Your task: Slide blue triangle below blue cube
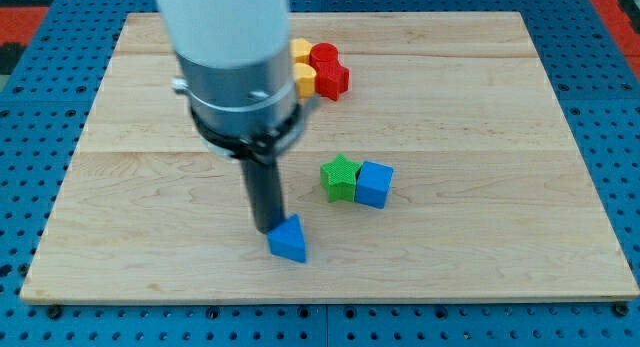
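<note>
The blue triangle [289, 240] lies on the wooden board [480, 117] near the view's bottom, left of centre. The blue cube [374, 184] sits up and to the right of it, touching a green star block [340, 178] on the cube's left. My tip [268, 228] is at the triangle's upper left edge, touching or nearly touching it. The rod rises from there to the arm's large grey and white body.
A red block [328, 71] and a yellow block [302, 69] sit together near the view's top, partly hidden behind the arm. The board's edge runs close below the triangle. Blue perforated table surrounds the board.
</note>
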